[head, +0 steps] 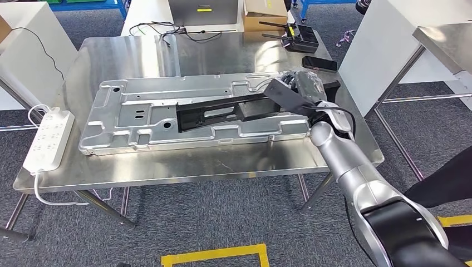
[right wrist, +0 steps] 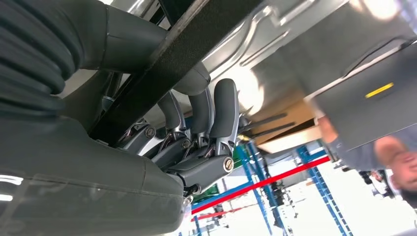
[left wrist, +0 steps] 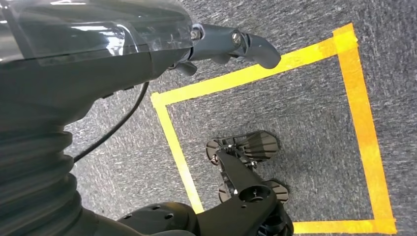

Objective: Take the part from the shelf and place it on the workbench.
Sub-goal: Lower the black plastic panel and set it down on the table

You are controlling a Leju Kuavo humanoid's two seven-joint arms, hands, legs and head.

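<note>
While the right hand (head: 305, 84) grips the near-right end of the long black part (head: 222, 113), the placing step looks to be in its closing stretch. In the right wrist view the fingers (right wrist: 223, 110) curl round the black bar from one side with the thumb on the other, so the hold is firm. The part lies lengthways across a big stamped metal panel (head: 144, 111) that rests on the worktop (head: 183, 167). Its far end seems down on the panel; whether the held end is seated or slightly raised I cannot tell.

The left hand (left wrist: 236, 44) hangs by the robot's side above the carpet, its fingers drawn in with nothing between them.

My reading is that the next move calls for settling the held end flat, then opening the fingers and lifting the hand clear without dragging the part along the slick panel.

The worktop is bare steel, reflective and scuffed. A white power strip (head: 49, 139) lies along its left edge, cables (head: 167, 30) trail at the back edge, and a dark phone-like slab (head: 319, 63) sits near the back right corner. Around it are white tables, grey carpet marked with yellow tape (left wrist: 354, 98), and blue racking beyond. A person stands near, blurred in the right wrist view.
</note>
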